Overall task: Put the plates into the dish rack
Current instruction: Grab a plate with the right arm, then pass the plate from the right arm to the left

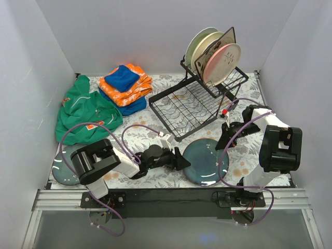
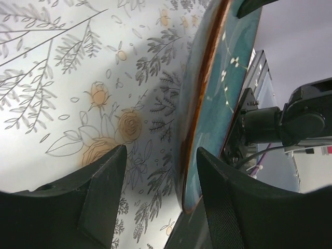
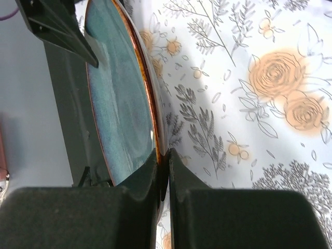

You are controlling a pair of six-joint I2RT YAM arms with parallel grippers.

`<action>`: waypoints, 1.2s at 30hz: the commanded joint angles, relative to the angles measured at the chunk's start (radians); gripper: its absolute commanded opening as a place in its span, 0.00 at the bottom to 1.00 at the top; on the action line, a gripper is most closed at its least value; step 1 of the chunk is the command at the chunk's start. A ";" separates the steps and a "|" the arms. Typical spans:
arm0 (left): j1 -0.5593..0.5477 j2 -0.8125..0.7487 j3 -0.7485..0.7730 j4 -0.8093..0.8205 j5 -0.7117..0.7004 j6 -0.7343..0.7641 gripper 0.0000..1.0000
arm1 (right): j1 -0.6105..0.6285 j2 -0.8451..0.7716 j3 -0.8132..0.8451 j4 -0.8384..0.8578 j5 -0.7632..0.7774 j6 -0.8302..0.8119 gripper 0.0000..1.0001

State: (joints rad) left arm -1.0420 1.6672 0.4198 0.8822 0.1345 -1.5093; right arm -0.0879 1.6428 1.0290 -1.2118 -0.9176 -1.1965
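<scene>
Right gripper (image 3: 163,155) clamps the right rim of the dark teal plate (image 3: 119,104); left gripper (image 2: 161,155) gapes around its left rim.

- teal plate (image 1: 206,161): dark, mottled blue-green with a brown-orange rim (white flecks in places)
- tablecloth (image 2: 78,78): white, with grey leaf sprigs and orange roses
- rack (image 1: 192,106): black
- cloths (image 1: 126,85): orange-and-white print, plain blue
- garment (image 1: 85,109): green

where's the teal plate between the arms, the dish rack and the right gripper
teal plate (image 1: 206,162): top view, centre of its face
dish rack (image 1: 189,106): top view, wires of the lower tray
right gripper (image 3: 163,158): right wrist view, between the fingertips pinching the plate's rim
</scene>
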 commanded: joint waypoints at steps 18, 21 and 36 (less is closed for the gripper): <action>-0.053 -0.030 0.116 -0.156 -0.073 0.135 0.00 | 0.025 -0.106 -0.007 -0.104 -0.184 0.029 0.01; -0.053 -0.096 0.103 -0.219 -0.111 0.141 0.00 | 0.025 -0.117 -0.010 -0.101 -0.164 0.029 0.19; -0.052 -0.477 -0.062 -0.348 -0.177 0.178 0.00 | 0.014 -0.199 0.060 -0.036 -0.081 0.144 0.64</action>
State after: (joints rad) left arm -1.0958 1.2984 0.3573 0.5201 0.0029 -1.3594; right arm -0.0662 1.4979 1.0397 -1.2755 -1.0080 -1.1282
